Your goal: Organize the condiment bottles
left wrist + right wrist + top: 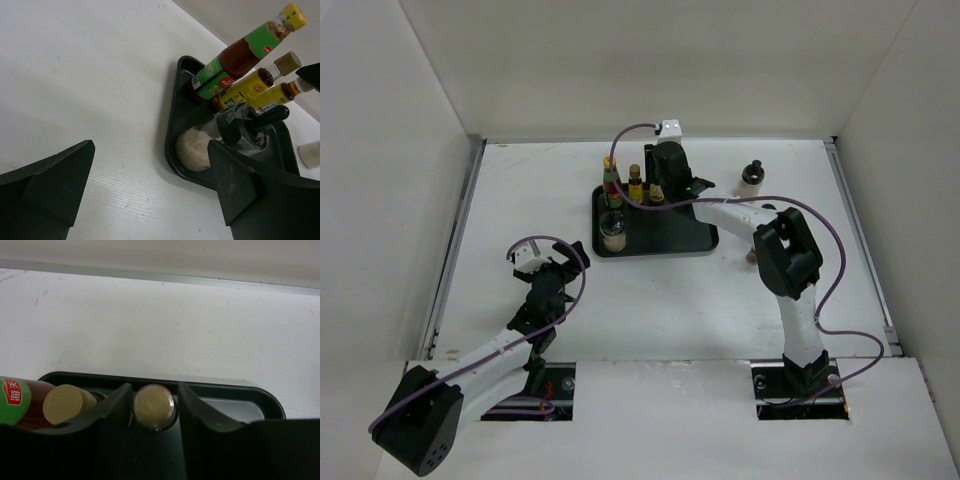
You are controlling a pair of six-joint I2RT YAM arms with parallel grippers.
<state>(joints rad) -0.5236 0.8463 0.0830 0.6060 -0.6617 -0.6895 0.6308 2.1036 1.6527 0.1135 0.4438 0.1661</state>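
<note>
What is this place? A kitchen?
Probably a robot test lab, not a kitchen: left arm and right arm bolted to a white table, plain white walls, one tray of bottles.

red bottle [17, 402] | green label: red badge, Chinese characters, likely 海天 | amber bottles [245, 89] | print unreadable

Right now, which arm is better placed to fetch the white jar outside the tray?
Right. The white jar stands right of the tray, near the right gripper; the left gripper hangs open left of the tray, farther off.
</note>
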